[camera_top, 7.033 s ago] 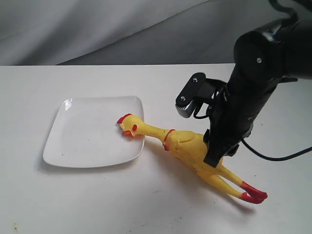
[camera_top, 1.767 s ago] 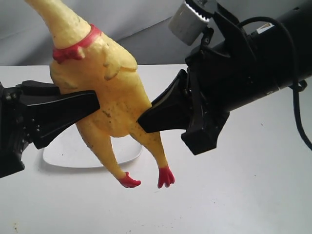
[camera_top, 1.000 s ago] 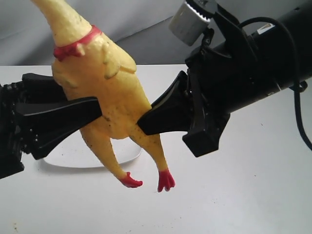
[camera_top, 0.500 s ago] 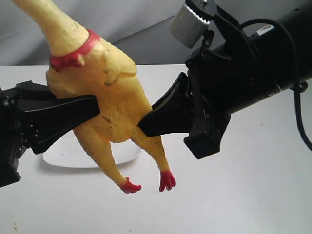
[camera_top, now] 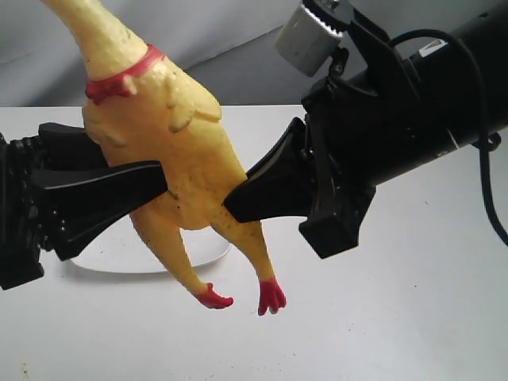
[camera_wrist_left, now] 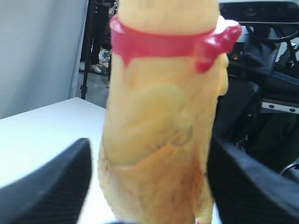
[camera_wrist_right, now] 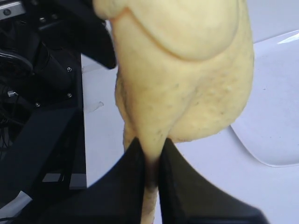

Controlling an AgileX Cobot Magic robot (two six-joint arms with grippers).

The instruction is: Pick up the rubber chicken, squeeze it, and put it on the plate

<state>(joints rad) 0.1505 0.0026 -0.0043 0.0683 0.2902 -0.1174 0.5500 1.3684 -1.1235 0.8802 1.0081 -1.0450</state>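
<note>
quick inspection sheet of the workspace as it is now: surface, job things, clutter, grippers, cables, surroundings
surface: white table, a few dark specks near the front edge
rubber chicken: in the air, neck up, red feet dangling; head out of frame
plate: on the table below and behind the chicken, mostly hidden; nothing seen on the visible part
clutter: nothing seen
left gripper: fingers flank the chicken's body; contact unclear
right gripper: pinched on the chicken's lower end
cables: black cable looping beside the right arm, above the table
surroundings: grey drape behind the table
</note>
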